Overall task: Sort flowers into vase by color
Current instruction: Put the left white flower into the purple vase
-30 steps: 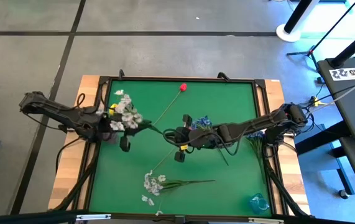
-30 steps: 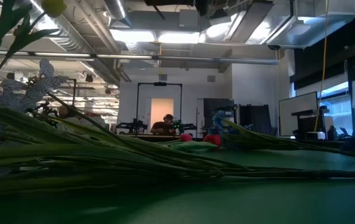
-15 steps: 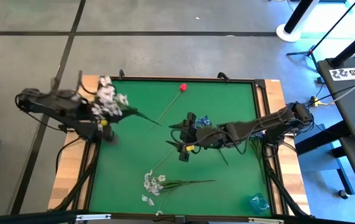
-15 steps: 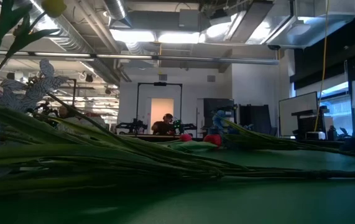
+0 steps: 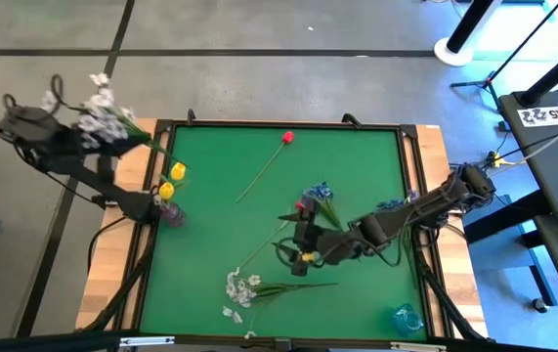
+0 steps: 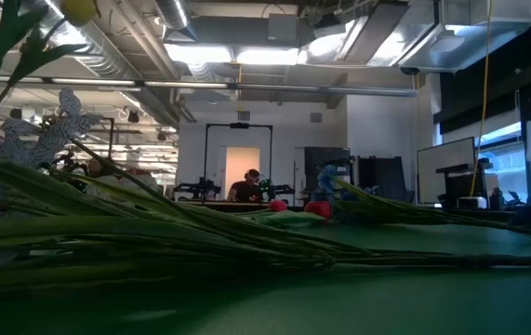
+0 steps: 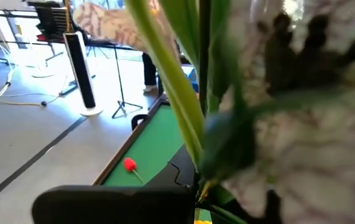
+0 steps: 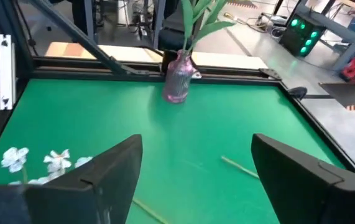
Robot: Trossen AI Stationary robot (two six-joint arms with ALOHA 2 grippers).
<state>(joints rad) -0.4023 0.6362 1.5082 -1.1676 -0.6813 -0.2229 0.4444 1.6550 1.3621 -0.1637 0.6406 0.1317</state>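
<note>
Flowers lie scattered over the green mat [image 5: 357,176], and one bunch is in the air. A white spray [image 5: 98,117] is carried by the left gripper [image 5: 83,132] beyond the table's 10 o'clock corner; the wrist view shows its green stems running between the fingers, so the claw seems closed on them, though blossoms cover most of the lens. Yellow tulips [image 5: 171,179] stand in a pink vase [image 5: 171,212] at the 9 o'clock edge. A red tulip [image 5: 287,138] lies near 12 o'clock, its stem slanting toward the centre. Blue sprays [image 5: 318,193] rest just right of centre, and another white spray [image 5: 242,287] lies near 6 o'clock with its stem pointing toward 3. A clear vase [image 5: 405,319] sits at the 5 o'clock corner.

The right gripper [image 8: 196,180] hovers high just below centre, fingers spread wide and empty, facing the pink vase.

I judge these stems light, thin and springy; they will likely bend and swing when lifted by one end. A hold on the bare stem, a little below the head, should keep the blossoms from being crushed and leave length to slide into a vase. Thin stems flat on the mat may slip from a pinch.

Hidden: the left fingertips, behind blossoms. The low view is filled by foreground stems, showing neither gripper. More greenery near 3 o'clock sits under the right arm and is hard to identify.
</note>
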